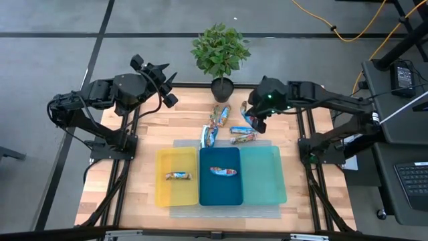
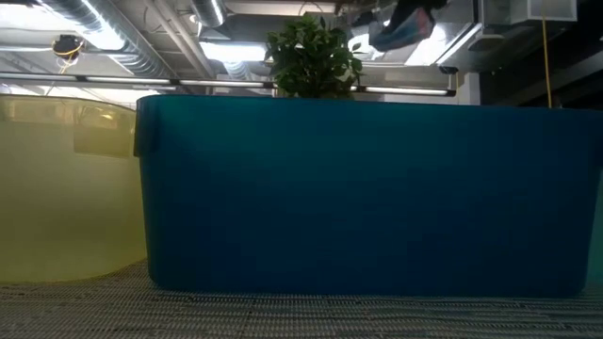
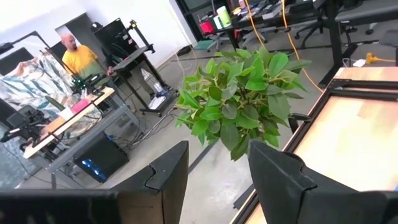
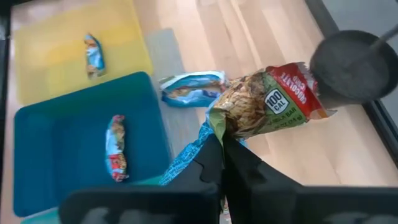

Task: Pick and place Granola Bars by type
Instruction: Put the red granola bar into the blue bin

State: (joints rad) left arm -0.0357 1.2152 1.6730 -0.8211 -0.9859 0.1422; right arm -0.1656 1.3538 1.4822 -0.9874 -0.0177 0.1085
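The right gripper (image 4: 222,149) is clenched on one end of a red-and-green-wrapped granola bar (image 4: 267,102). The bar projects sideways from the closed fingertips, so its long axis runs across the gripper's line of reach. In the high view, the right gripper (image 1: 257,117) hangs above the far right part of the surface (image 1: 150,144), near the loose bars (image 1: 227,124) and just beside the potted plant (image 1: 221,57).

The relation that governs the coming move is gripper to trays. All three trays lie on the near side of the held bar, side by side: the yellow tray (image 1: 175,193) on the left, the dark blue tray (image 1: 221,191) in the middle, the teal tray (image 1: 264,175) on the right. The teal tray is nearest to the right gripper and holds no bar. The yellow tray holds one brownish bar (image 1: 178,177); the dark blue tray holds one blue-and-red bar (image 1: 223,171). The held bar appears to match neither, so the teal tray is the likely destination; this is a judgement.

The remaining loose bars lie on the surface between the plant and the trays, nearer the right arm than the left.

The left gripper (image 3: 214,180) waits released, raised at the far left corner and pointing toward the plant.
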